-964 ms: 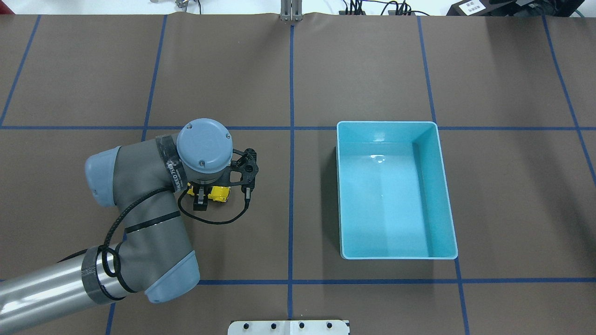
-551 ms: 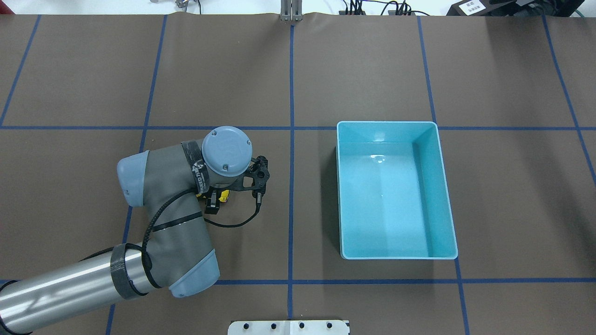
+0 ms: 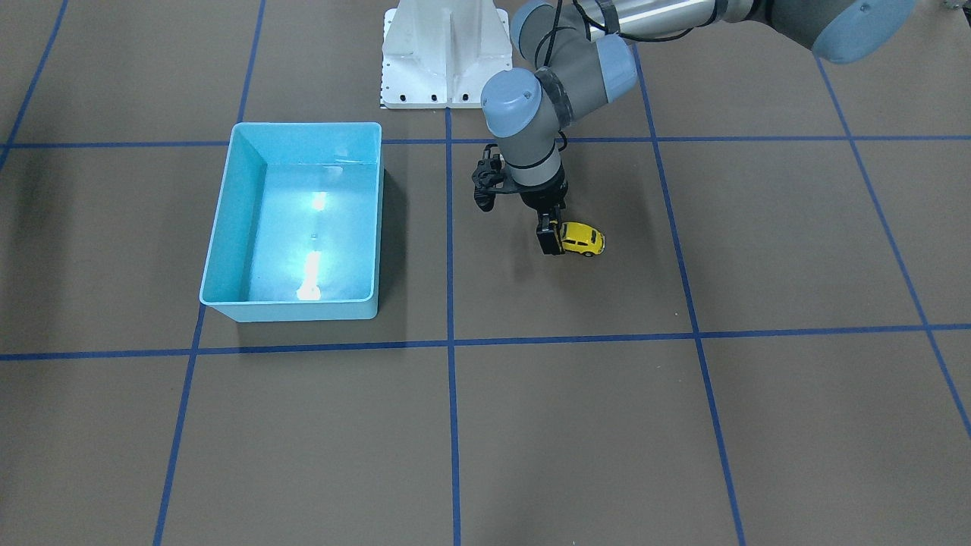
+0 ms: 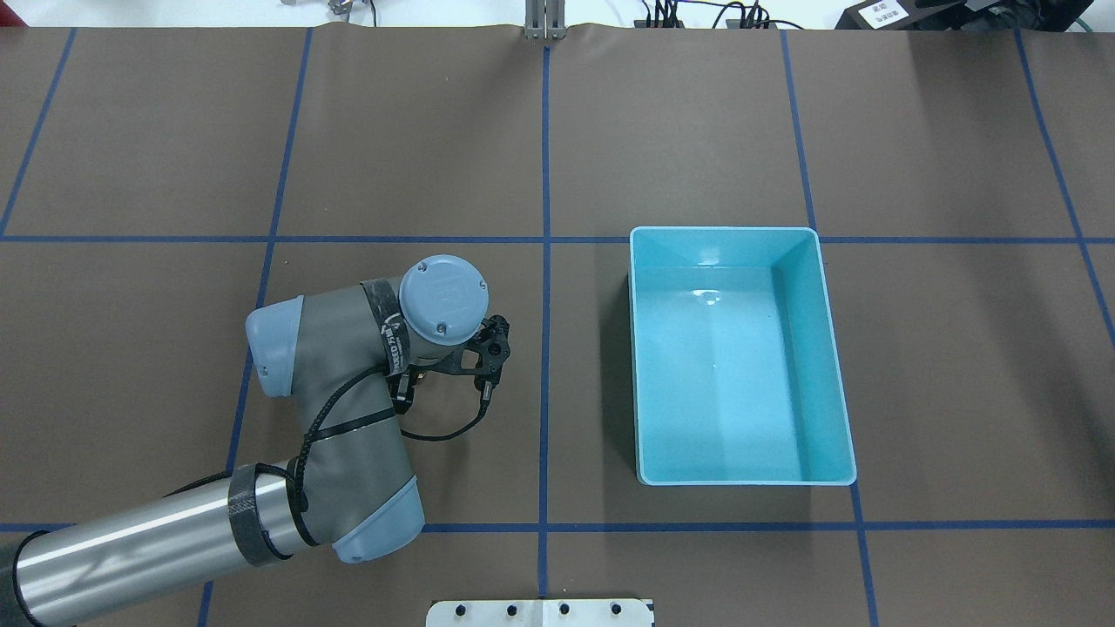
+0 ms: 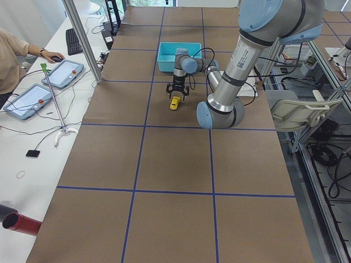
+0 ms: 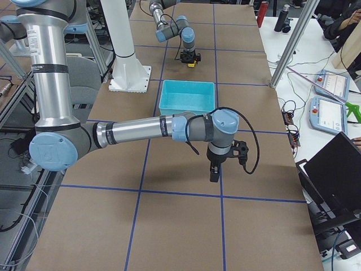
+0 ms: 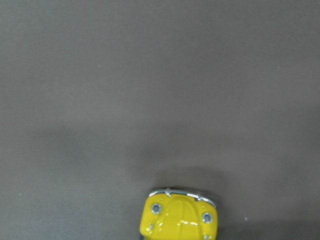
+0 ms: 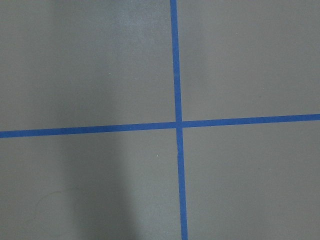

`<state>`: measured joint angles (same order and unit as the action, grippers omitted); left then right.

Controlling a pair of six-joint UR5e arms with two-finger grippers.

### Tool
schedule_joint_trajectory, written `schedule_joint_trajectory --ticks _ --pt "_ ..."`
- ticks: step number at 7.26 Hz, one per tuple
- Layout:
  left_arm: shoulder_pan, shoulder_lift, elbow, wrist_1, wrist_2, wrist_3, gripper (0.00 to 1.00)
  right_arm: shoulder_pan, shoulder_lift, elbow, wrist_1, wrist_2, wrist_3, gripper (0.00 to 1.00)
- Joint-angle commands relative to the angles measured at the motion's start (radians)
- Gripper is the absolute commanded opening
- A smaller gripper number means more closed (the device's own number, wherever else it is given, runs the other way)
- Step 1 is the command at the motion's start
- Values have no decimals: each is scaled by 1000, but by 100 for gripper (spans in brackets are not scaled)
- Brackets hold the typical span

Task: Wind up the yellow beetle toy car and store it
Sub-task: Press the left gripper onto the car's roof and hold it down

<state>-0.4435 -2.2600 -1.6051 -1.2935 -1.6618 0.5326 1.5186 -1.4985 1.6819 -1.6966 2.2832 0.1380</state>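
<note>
From across the table (image 3: 758, 425): L gripper (image 3: 549, 241) points down, jaws open, one finger beside car (image 3: 584, 240) at its end nearer the bin (image 3: 231, 220). Rest of car sticks out away from bin. Wheels touching table or just off, can't tell. Car sits well apart from bin, w/ one tape (image 3: 449, 250) line between them. Bin floor shows only bright glare.

Overhead: L wrist (image 4: 442, 300) covers car and most of gripper; just a black finger pokes out.

Left-end view: car is a small yellow speck under L gripper, on near side of bin.

Right-end view: R gripper (image 6: 216, 169) hangs over table, near side of bin, well apart from it. Fingers small and dark, so apart or together, can't tell.

L wrist cam: one yellow end of car w/ chrome bumper, cut off at bottom edge.

R wrist cam: table w/ crossing tape.
</note>
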Motion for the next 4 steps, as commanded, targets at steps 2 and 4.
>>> schedule_joint_trajectory --ticks 2,4 --pt "0 -1 4 -3 1 46 96 0 0 -2 0 -1 0 100" --pt "0 -13 17 -16 1 38 93 0 0 -4 0 -1 0 100"
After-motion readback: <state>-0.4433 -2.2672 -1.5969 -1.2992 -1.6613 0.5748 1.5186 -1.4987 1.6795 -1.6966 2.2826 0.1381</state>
